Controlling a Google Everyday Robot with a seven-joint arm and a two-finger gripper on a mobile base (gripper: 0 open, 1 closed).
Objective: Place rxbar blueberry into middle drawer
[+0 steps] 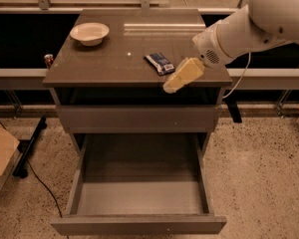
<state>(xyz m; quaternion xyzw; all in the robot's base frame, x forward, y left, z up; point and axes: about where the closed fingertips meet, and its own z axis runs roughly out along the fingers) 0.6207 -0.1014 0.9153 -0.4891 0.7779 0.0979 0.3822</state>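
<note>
The tool [172,86], pale yellow, hangs over the front edge of the counter [109,63], somewhat right of the middle, and slants down and to the left from the white arm [249,24] that reaches in from the upper right. Whether it is released or clenched cannot be told from this angle; it carries nothing that can be seen.

Just beside the tool, a little further from the front edge and to its left, lies the rxbar blueberry [159,63]. It is flat on the counter, turned at an angle, its dark blue wrapper showing pale markings. The tool is near it, but I cannot tell whether the two touch.

Near the back left corner of the counter stands a white bowl [89,33], upright, well apart from the bar.

Below the front edge there is a dark gap, then a plain drawer front [139,118] that is pushed in. Under that the middle drawer [139,225] is pulled far out toward the camera, with slanted side walls and a lighter grey floor.

Past the left edge of the counter a small red can [49,59] stands on a lower ledge. On the speckled floor to the left are a cardboard box [0,153] and a black cable [42,185].
</note>
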